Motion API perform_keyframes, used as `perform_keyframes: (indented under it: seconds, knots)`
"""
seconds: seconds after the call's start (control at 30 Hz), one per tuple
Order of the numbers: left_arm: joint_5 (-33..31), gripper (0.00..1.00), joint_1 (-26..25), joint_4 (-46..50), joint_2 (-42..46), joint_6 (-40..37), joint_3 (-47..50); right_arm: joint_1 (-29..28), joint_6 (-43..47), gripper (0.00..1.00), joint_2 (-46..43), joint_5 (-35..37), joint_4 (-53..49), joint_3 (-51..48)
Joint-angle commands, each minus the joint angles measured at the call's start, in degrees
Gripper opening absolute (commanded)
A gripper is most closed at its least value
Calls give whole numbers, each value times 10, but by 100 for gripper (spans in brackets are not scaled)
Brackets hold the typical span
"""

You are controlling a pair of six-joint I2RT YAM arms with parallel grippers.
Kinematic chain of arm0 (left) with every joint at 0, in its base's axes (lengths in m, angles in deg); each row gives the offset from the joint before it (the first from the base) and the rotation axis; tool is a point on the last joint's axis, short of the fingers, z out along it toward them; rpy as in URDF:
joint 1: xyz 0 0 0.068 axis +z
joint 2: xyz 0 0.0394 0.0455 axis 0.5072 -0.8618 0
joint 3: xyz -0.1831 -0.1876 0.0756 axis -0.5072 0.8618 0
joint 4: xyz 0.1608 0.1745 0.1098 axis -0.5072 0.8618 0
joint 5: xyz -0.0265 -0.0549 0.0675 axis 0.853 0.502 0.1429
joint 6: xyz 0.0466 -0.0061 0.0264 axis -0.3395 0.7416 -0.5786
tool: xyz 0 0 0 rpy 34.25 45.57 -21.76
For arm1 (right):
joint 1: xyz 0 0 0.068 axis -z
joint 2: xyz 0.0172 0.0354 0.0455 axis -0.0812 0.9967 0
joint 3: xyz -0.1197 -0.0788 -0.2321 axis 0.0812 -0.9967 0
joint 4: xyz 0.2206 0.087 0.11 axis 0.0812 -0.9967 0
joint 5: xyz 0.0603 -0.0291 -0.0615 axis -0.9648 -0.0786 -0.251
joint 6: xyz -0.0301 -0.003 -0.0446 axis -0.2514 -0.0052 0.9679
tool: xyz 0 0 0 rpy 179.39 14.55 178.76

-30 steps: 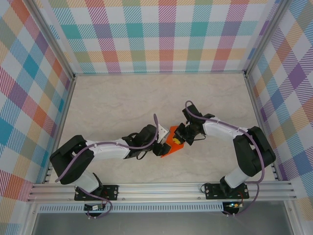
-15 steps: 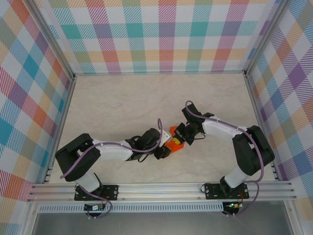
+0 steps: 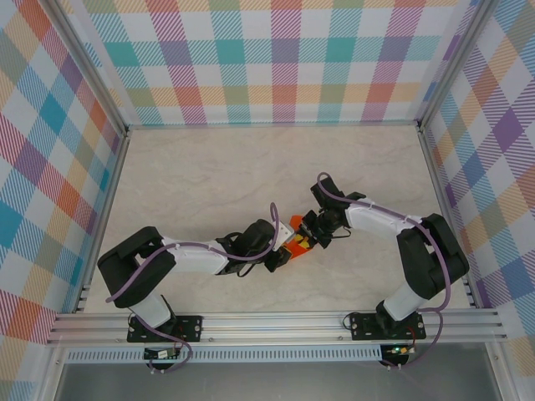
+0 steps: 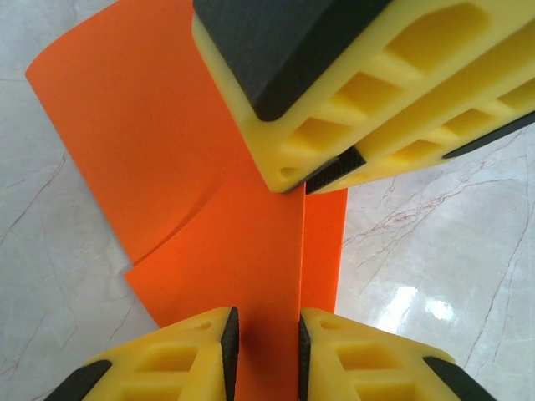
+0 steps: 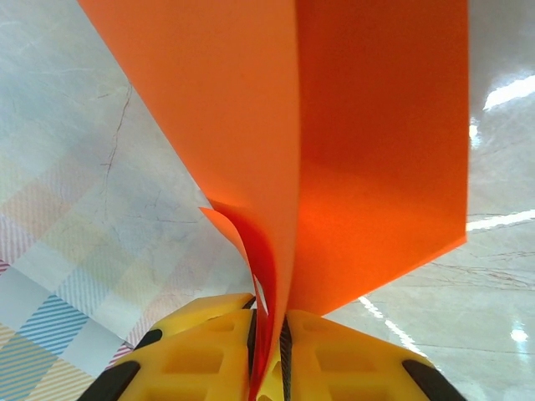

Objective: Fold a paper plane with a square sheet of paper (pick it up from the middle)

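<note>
The sheet of orange paper (image 3: 297,244) is folded into several layers and sits between both grippers. My right gripper (image 5: 269,322) is slightly open at the paper's (image 5: 359,150) lower edge, with the layers loose between its pads. In the left wrist view the right gripper's yellow fingers (image 4: 359,92) are at the far end of the paper (image 4: 209,167). My left gripper (image 4: 266,322) is open, its pads standing either side of a creased strip with a gap showing. From above, the left gripper (image 3: 284,253) and right gripper (image 3: 308,238) nearly touch.
The marble-patterned table (image 3: 209,175) is walled by plaid panels (image 3: 284,58) on three sides. An aluminium rail (image 3: 276,322) runs along the near edge by the arm bases.
My left gripper has moved only slightly. The right gripper has stayed put, with the paper loose between its pads.
</note>
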Motion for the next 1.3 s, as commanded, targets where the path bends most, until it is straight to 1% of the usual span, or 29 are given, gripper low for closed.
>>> perform_keyframes:
  seconds: [0.0, 0.07, 0.2, 0.3, 0.4, 0.53, 0.6, 0.67, 0.77, 0.8, 0.93, 1.17, 1.27]
  knots:
    - [5, 25, -9, -16, -4, -6, 7, -4, -10, 16, 1, -10, -27, 17]
    - [8, 26, -9, -16, -5, -4, 7, -4, -11, 13, 2, -11, -28, 17]
    - [11, 30, -9, -16, -5, -3, 6, -4, -10, 6, 7, -14, -26, 18]
    - [14, 33, -9, -15, -7, -1, 2, -4, -9, 5, 10, -17, -25, 20]
    - [15, 33, -9, -15, -13, 1, -1, -4, -9, 5, 10, -19, -25, 22]
    - [16, 31, -9, -17, -19, 4, -6, -4, -8, 6, 9, -22, -24, 23]
    - [15, 28, -9, -17, -20, 3, -7, -5, -10, 7, 8, -25, -21, 22]
    - [15, 24, -9, -17, -20, 4, -7, -4, -7, 11, 7, -22, -24, 23]
    - [19, 21, -10, -18, -22, 10, -3, -2, 2, 25, 3, -15, -31, 24]
    - [21, 20, -9, -19, -23, 14, -1, -2, 8, 28, -1, -14, -31, 24]
    - [25, 18, -9, -30, -24, 34, 11, -2, 30, 38, -13, -14, -41, 25]
    - [35, 16, -9, -46, -22, 85, 26, 1, 42, 57, -49, 4, -23, -5]
    - [37, 16, -9, -62, -20, 112, 37, 4, 50, 61, -72, 11, 0, -25]
